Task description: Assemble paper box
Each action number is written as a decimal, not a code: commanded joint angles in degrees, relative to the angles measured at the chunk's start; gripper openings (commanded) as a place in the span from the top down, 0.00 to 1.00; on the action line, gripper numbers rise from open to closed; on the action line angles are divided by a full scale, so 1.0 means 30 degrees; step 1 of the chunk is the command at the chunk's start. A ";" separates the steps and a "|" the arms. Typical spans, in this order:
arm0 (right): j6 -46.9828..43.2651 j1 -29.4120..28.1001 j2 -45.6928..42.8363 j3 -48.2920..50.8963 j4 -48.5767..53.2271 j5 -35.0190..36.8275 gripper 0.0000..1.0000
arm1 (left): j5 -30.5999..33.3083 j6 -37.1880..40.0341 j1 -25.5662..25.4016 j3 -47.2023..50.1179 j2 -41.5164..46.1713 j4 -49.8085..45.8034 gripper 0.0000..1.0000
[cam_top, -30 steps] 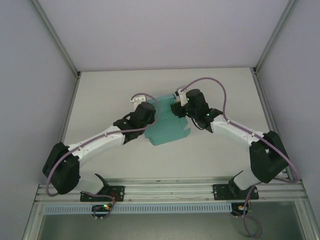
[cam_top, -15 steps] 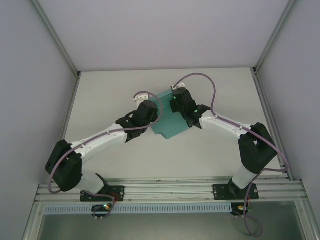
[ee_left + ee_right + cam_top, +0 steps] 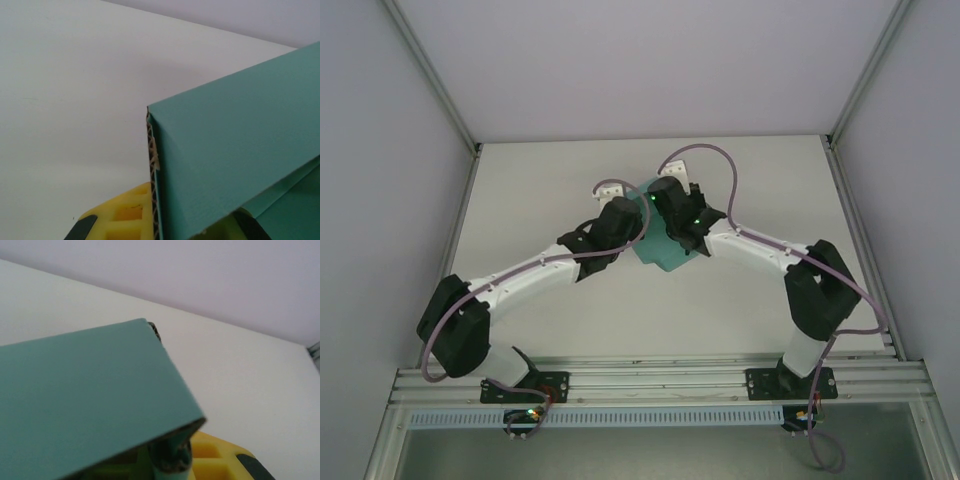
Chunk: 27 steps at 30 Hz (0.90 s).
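Both of my arms have drawn in toward each other over the last second, and less of the partly folded paper box (image 3: 665, 258) now shows between them. It sits mid-surface on the white surface (image 3: 520, 200).

My left gripper (image 3: 182, 227) comes in at the left side of the paper box and is clamped on it. The teal card runs up between my jaws, and its raw corrugated edge stands just beside my yellow finger (image 3: 125, 217). A folded panel slopes away to the right of that edge.

My right gripper (image 3: 165, 462) comes in at the right side of the paper box, with its wrist nearly touching the left one in the overhead view. It is also closed on the card. A flat teal panel lies over my jaws, and a curled edge of it passes down just beside my yellow finger (image 3: 220, 460). From above, part of the paper box shows on the near side of both wrists.
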<state>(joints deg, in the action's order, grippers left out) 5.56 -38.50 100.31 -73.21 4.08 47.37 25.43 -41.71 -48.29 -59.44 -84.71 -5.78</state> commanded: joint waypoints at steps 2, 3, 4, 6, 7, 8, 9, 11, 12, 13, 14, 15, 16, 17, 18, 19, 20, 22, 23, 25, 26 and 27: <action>-0.0895 0.1928 0.0852 -0.0157 0.0261 0.7559 0.90 | 0.2971 -0.0886 0.0447 -0.0225 0.0734 -0.3785 1.00; -0.0778 0.1935 0.0547 0.0177 -0.0382 0.6034 0.92 | 0.2960 -0.0898 0.0475 -0.0211 0.0762 -0.3815 1.00; -0.1306 0.1882 0.0278 0.0778 -0.1770 0.4829 0.92 | 0.2978 -0.0916 0.0453 -0.0197 0.0782 -0.3800 1.00; -0.2046 0.1753 -0.0390 0.2183 -0.4492 0.1959 0.90 | 0.2900 -0.0926 0.0470 -0.0138 0.0827 -0.3660 1.00; -0.2236 0.1699 -0.0723 0.2827 -0.5694 0.0438 0.86 | 0.2765 -0.0892 0.0487 -0.0109 0.0826 -0.3519 1.00; -0.2293 0.1694 -0.1023 0.3520 -0.6895 -0.1123 0.83 | 0.2594 -0.0815 0.0454 -0.0059 0.0812 -0.3363 1.00; -0.2413 0.1700 -0.1398 0.4331 -0.8398 -0.3226 0.78 | 0.2420 -0.0724 0.0477 -0.0040 0.0813 -0.3194 1.00; -0.2416 0.1712 -0.2085 0.5879 -1.1022 -0.7250 0.70 | 0.2222 -0.0564 0.0456 -0.0021 0.0786 -0.3084 1.00; -0.2231 0.1775 -0.2396 0.6413 -1.1915 -0.8951 0.69 | 0.2205 -0.0542 0.0454 0.0029 0.0854 -0.3012 1.00; -0.1940 0.1886 -0.2688 0.6886 -1.2612 -1.0469 0.66 | 0.2169 -0.0511 0.0472 0.0116 0.0899 -0.2902 1.00; -0.1602 0.2113 -0.3023 0.7291 -1.3103 -1.2320 0.58 | 0.2036 -0.0359 0.0478 0.0254 0.1015 -0.2645 1.00; -0.1331 0.2334 -0.3356 0.7527 -1.3193 -1.3942 0.49 | 0.1936 -0.0255 0.0482 0.0433 0.1112 -0.2425 1.00; -0.0978 0.2593 -0.3682 0.7736 -1.3224 -1.5780 0.38 | 0.1858 -0.0203 0.0487 0.0539 0.1192 -0.2231 1.00; -0.0658 0.2928 -0.4073 0.7998 -1.3231 -1.7846 0.28 | 0.1810 -0.0076 0.0483 0.0692 0.1301 -0.2048 1.00; -0.0488 0.3111 -0.4439 0.8175 -1.3197 -1.9506 0.21 | 0.1793 0.0015 0.0530 0.0724 0.1348 -0.1974 1.00; -0.0343 0.3210 -0.4780 0.8379 -1.3151 -2.0621 0.14 | 0.1789 0.0084 0.0522 0.0770 0.1434 -0.1969 1.00; -0.0321 0.3244 -0.5214 0.8587 -1.3011 -2.1743 0.04 | 0.1750 0.0277 0.0569 0.0798 0.1464 -0.1917 1.00; -0.0423 0.3213 -0.5974 0.8856 -1.2351 -2.2586 0.01 | 0.1697 0.0465 0.0578 0.0796 0.1559 -0.1911 1.00; -0.0220 0.3224 -0.6396 0.9053 -1.2059 -2.2577 0.00 | 0.1521 0.0661 0.0578 0.0869 0.1614 -0.1706 1.00; -0.0247 0.3223 -0.7371 0.9491 -1.1666 -2.2153 0.00 | 0.1023 0.1172 0.0636 0.1106 0.1726 -0.1195 1.00; -0.0080 0.3210 -0.7989 0.9812 -1.1565 -2.1681 0.00 | 0.0448 0.1791 0.0756 0.1250 0.1837 -0.0728 1.00; -0.0027 0.3237 -0.8574 1.0147 -1.1413 -2.1171 0.00 | -0.0159 0.2536 0.0902 0.1326 0.1917 -0.0444 1.00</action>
<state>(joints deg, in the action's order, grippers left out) 3.99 -28.77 78.67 -44.45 -30.63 -14.04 28.32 -39.22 -46.63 -56.38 -80.97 -9.98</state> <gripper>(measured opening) 0.995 0.085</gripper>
